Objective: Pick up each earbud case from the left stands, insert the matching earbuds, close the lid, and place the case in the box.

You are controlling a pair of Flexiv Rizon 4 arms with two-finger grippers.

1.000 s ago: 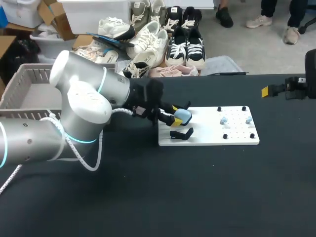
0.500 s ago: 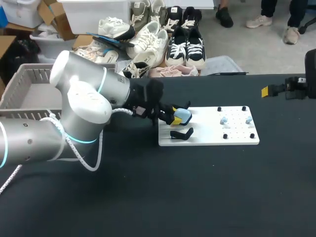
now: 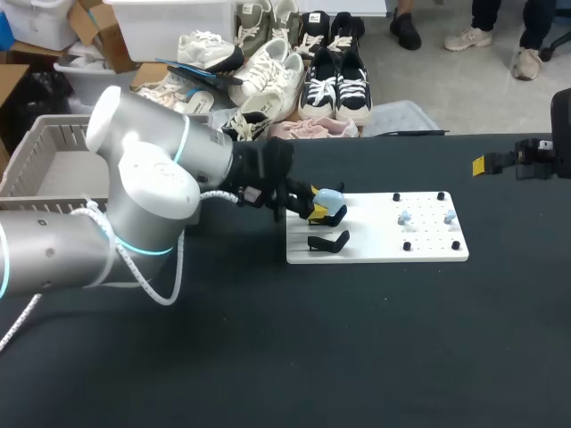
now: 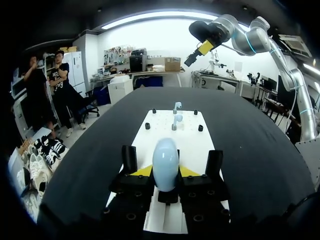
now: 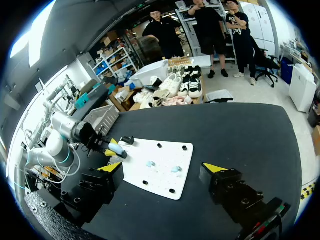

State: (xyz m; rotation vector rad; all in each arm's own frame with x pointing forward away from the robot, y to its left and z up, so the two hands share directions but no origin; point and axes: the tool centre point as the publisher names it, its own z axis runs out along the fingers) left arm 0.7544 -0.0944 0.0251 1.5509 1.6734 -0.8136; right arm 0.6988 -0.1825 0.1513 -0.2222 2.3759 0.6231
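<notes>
Left end effector (image 3: pixel 319 205): pinching the pale blue earbud case (image 3: pixel 331 199), yellow tips pressed on both of its sides. The left wrist view confirms it, with the case (image 4: pixel 165 157) standing upright right between the tips.
Earbud case: lid shut, sitting at about 10 o'clock on the white board (image 3: pixel 384 246), held just above the board's surface.
Black stand (image 3: pixel 327 242): lying at 8 o'clock on the board, just beside the held case, nothing on it.
Earbuds: two small pale blue pieces, one (image 3: pixel 404 217) near the board's centre, the other (image 3: pixel 449 216) out at 3 o'clock, well apart from the case.
Right end effector (image 5: pixel 162 170): fingers spread wide with nothing between them. It hangs high over the bench (image 3: pixel 268 357) at around 2 o'clock, well away from the board.
Box: a grey basket (image 3: pixel 36 147) off at the bench's 10 o'clock, behind the left arm (image 3: pixel 143 192).
</notes>
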